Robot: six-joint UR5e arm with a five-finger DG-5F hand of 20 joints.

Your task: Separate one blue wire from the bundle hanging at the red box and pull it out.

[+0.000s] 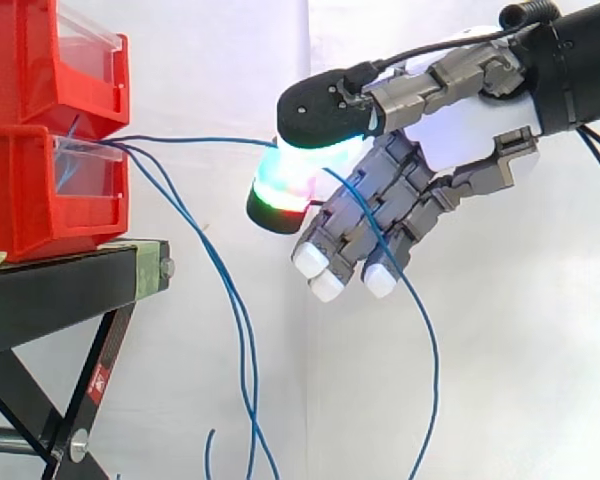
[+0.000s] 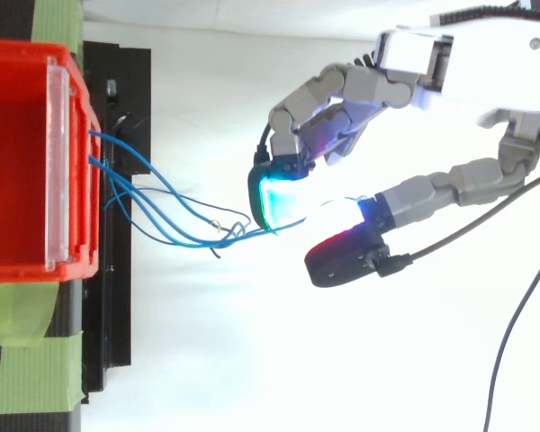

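Blue wire bundle (image 1: 238, 310) hangs from the lower red plastic bin (image 1: 40, 200) on a black stand (image 1: 50, 295). The robot hand (image 1: 460, 130) pinches one strand (image 1: 190, 139) between two glowing pads, well out from the bin. Pulling could drag neighbouring strands, which hang slack below, or the strand could slip. It looks thin and limp, stretched nearly level.

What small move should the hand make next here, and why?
Probably draw the hand away from the red bin, pinch closed: one blue wire runs nearly straight from the bin into its pinch, while the other wires hang slack below.
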